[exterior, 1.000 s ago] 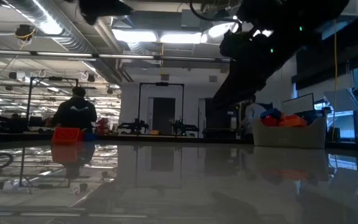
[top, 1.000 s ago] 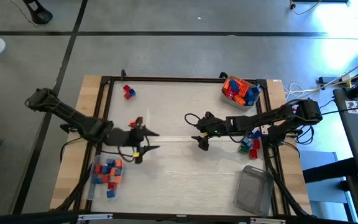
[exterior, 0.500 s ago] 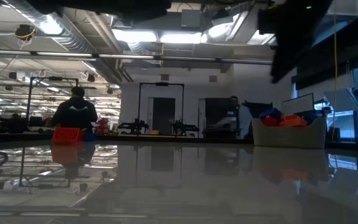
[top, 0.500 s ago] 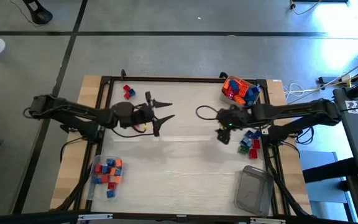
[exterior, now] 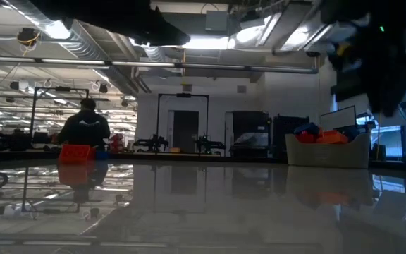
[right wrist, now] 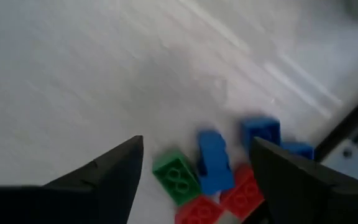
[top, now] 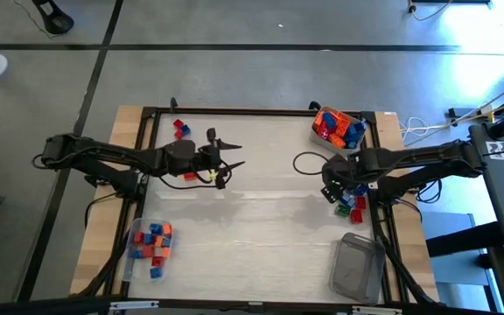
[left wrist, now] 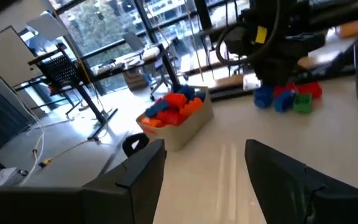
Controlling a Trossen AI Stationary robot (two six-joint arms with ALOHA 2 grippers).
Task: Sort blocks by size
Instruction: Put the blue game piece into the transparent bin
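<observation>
My left gripper (top: pixel 236 156) hovers open over the table's far-left part, pointing level toward the right edge, with nothing between its fingers (left wrist: pixel 205 149). My right gripper (top: pixel 333 187) hangs open near the right edge, pointing down over a loose cluster of blocks (top: pixel 353 200). In the right wrist view that cluster shows as a green block (right wrist: pixel 176 178), blue blocks (right wrist: pixel 214 162) and two red blocks (right wrist: pixel 244 190) lying on the table below the open fingers (right wrist: pixel 197 143). Red blocks (top: pixel 180 129) lie far left. A block pile (top: pixel 151 241) lies near left.
A grey-beige tub (top: pixel 338 128) heaped with orange, blue and red blocks stands at the far right corner; it also shows in the left wrist view (left wrist: pixel 176 113). An empty clear tub (top: pixel 357 268) lies near right. A dark frame (top: pixel 234 111) borders the table.
My left gripper has swung from the table's middle-left toward the far edge and rolled, staying open. My right gripper has drawn back from the middle toward the right edge, risen and tipped from slanting to pointing down over the loose blocks, staying open. No block has moved.
</observation>
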